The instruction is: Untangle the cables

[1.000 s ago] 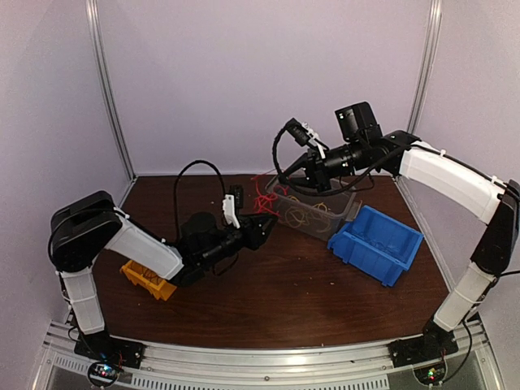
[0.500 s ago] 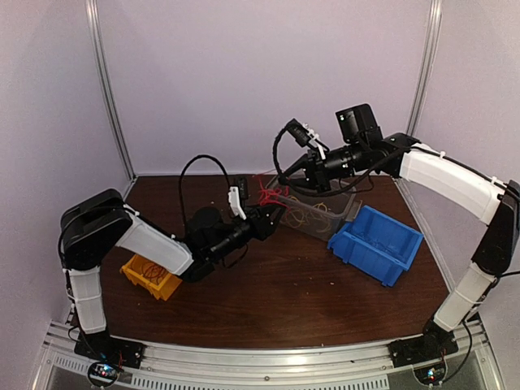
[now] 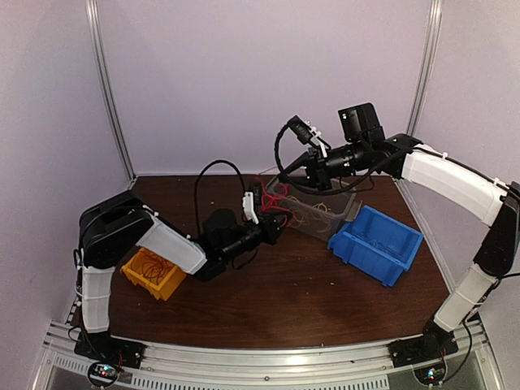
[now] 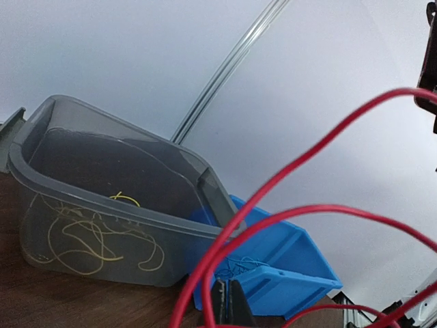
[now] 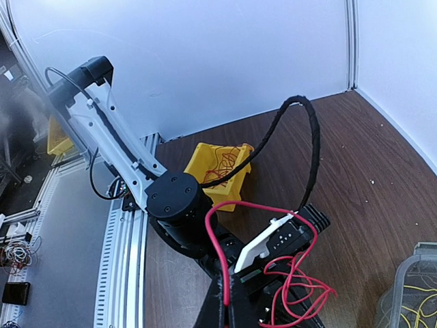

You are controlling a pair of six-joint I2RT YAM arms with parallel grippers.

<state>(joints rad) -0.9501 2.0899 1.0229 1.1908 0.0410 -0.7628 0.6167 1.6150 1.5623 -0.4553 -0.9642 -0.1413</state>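
The counter (image 3: 301, 292) is dark brown wood with a dull sheen, closed in by pale lilac walls (image 3: 260, 81). Aluminium posts (image 3: 110, 89) stand in the back corners, and a ribbed metal rail (image 3: 268, 356) runs along the near edge where both arms are bolted.

The red cables (image 3: 272, 199) hang above the counter, left of centre towards the back, strung between the two end effectors. The right end effector (image 3: 280, 180) reaches in from above with its fingers pressed together on a red strand – its wrist view shows the wire rising straight out of the tips. The left end effector (image 3: 276, 226) sits low, just beneath the tangle, and is closed too. Red loops sweep past its tips in its wrist view, but whether one is pinched there cannot be told.

Three bins rest on the counter:
- The clear bin (image 3: 325, 227) stands just right of the tangle and holds loose yellow cables (image 3: 302, 216).
- The blue bin (image 3: 361, 256) touches it on the right – a thin blue cable (image 4: 239, 263) lies inside.
- The yellow bin (image 3: 166, 288) stands well apart by the left arm, with red strands (image 3: 150, 264) in it.
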